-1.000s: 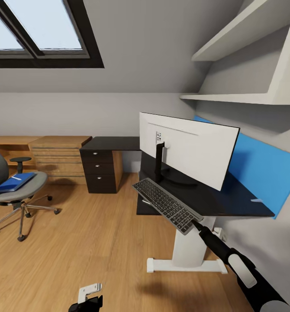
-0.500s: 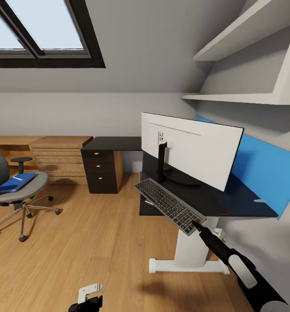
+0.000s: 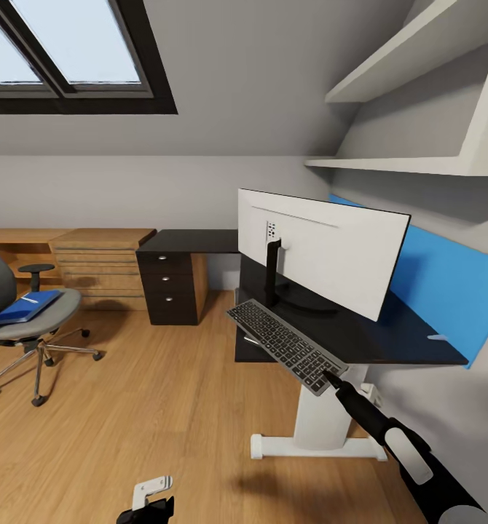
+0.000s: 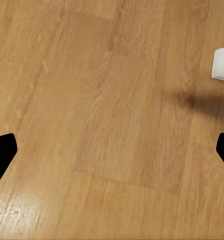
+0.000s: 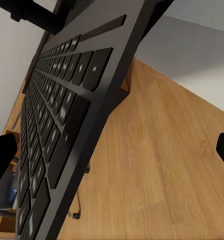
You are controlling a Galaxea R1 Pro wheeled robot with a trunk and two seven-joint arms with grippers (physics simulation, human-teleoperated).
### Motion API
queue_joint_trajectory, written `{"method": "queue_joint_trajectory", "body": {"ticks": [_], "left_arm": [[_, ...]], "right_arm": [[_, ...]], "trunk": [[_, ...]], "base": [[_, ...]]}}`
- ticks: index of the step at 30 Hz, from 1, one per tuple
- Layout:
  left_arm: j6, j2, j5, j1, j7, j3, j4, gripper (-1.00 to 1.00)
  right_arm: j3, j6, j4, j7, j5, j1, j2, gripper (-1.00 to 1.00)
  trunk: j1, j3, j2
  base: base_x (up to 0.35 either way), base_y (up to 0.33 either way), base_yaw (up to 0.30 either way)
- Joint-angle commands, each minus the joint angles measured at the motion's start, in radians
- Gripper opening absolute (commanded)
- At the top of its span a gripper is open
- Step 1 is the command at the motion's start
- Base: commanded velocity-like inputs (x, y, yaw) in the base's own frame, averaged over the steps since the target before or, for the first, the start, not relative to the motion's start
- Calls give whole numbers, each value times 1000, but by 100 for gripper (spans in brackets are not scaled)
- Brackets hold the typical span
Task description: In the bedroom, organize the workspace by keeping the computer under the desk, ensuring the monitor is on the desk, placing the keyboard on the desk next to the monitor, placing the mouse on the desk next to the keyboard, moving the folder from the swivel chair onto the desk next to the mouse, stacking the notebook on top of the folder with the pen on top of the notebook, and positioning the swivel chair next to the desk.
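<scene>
I can read no text, label, brand or number anywhere I look (the keys on the keyboard (image 3: 286,346) at my right gripper are too small and blurred to make out).

Monitor (image 3: 324,251) base crowds desk (image 3: 390,338) centre; front edge strip beside keyboard (image 3: 286,345) free.

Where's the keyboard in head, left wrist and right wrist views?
Head view: keyboard at centre-right, tilted over the desk front edge, its near end at the right gripper.
Left wrist view: none to point to; the picture is wooden floor.
Right wrist view: keyboard runs close-up along the left half.
Shared landmark: the wooden floor.
</scene>
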Motion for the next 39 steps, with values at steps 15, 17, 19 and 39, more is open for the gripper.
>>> {"method": "queue_joint_trajectory", "body": {"ticks": [15, 17, 19, 39], "left_arm": [[2, -1, 6, 0, 5, 1, -1, 100], [2, -1, 6, 0, 5, 1, -1, 100], [2, -1, 6, 0, 5, 1, -1, 100], [2, -1, 7, 0, 5, 2, -1, 100]], "right_arm": [[-1, 77, 0, 2, -29, -1, -1, 100], [-2, 91, 0, 2, -43, -1, -1, 100], [-3, 97, 0, 2, -56, -1, -1, 100], [-4, 174, 1, -3, -166, -1, -3, 100]], "trunk": [[0, -1, 0], [0, -1, 0], [0, -1, 0], [0, -1, 0]], "base": [[0, 0, 0], [0, 0, 0], [0, 0, 0], [0, 0, 0]]}}
